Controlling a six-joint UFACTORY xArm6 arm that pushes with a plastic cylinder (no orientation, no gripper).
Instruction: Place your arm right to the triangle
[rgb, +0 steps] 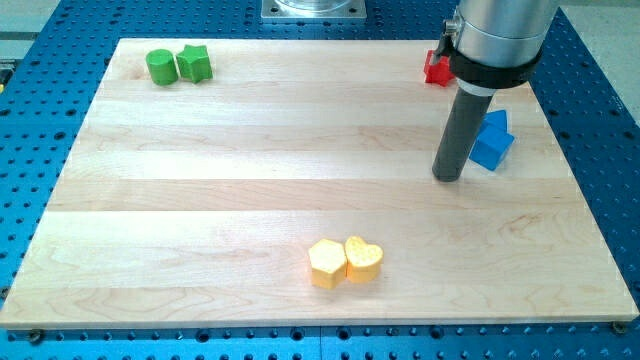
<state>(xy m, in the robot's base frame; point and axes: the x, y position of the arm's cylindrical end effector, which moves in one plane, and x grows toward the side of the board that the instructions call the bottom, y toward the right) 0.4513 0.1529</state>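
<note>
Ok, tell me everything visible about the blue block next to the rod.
The blue block is a small, solid-looking, matte bright-blue piece with angled faces; its exact shape is hard to make out because the rod hides its left edge. It sits flat on the wooden board near the view's right edge, in the upper half. My tip is just to its left and slightly lower; whether they touch is unclear. A red block lies above, apart.

Bright, even overhead light leaves the pale surface (250, 150) sharp and glare-free, with only faint soft shadows hugging the blocks and a mild sheen on the arm (500, 35) at 1 o'clock.
</note>
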